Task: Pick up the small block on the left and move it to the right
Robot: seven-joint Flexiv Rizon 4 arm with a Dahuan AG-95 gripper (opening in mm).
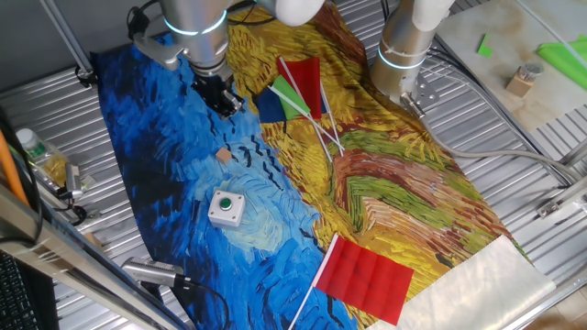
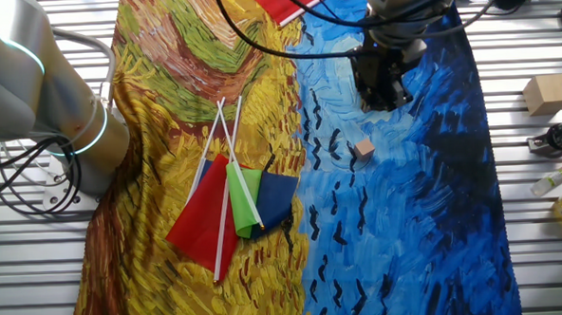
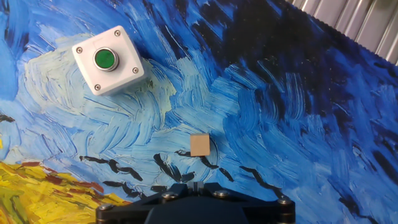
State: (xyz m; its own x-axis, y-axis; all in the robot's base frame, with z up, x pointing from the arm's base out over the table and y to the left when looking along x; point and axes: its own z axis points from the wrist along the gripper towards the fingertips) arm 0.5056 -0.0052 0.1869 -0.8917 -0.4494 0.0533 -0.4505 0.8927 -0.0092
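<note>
From one fixed view, the gripper hangs above the blue part of the painted cloth, its dark fingers pointing down. The small block sits on the cloth below and in front of it, apart from the fingers, nothing touching it. Nearer the camera, the white button box rests on the pale blue swirls. Small flags in red, green and blue lie crossed on the yellow area, and a bigger red flag lies at the near edge. How far the jaws stand apart cannot be read here.

Over to the other fixed view: the gripper hovers above the blue cloth, and the small block lies just beyond its tips, clear of them, on the black dashes. The flags fan out on the yellow side. The fingers look close together, but it's hard to say for sure, and they carry nothing.

Hand view now: the small block sits alone on the blue brushstrokes, just above the dark gripper body at the bottom edge. The white button box with its green button lies up left, well apart from the block. The fingertips are out of sight here, so their opening cannot be told.
</note>
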